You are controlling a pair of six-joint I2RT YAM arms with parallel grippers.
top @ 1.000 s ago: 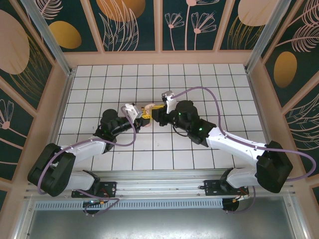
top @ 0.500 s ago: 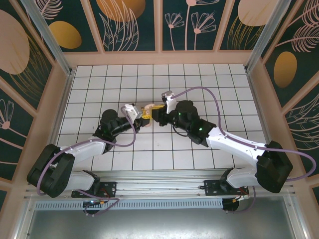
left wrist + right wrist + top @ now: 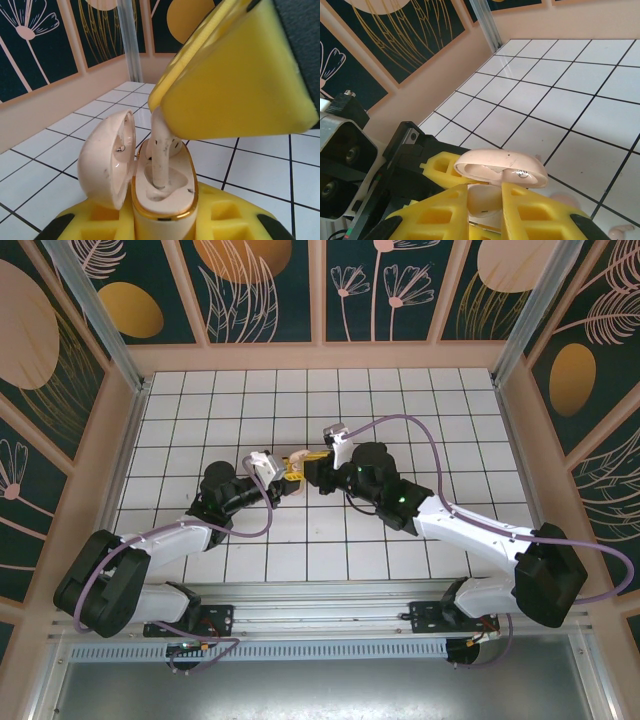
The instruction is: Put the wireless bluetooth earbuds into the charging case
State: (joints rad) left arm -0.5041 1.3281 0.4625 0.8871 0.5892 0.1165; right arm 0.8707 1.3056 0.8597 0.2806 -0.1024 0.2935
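The left gripper [image 3: 286, 475] and right gripper [image 3: 312, 460] are meeting tip to tip at the middle of the table [image 3: 400, 400], their arms barring the near half, while the far rows and both side strips are lying open up to the walls [image 3: 320, 358]. The raised lid [image 3: 107, 160] of the case [image 3: 160, 200] is closing off one side of it, the held earbud [image 3: 160, 150] is filling its top, and a loose earbud [image 3: 621, 231] is lying on the tiles nearby.

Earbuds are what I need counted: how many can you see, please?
2. One earbud stands stem-down in the open case, pinched by the right pincer; what looks like the other earbud lies on a tile nearby.
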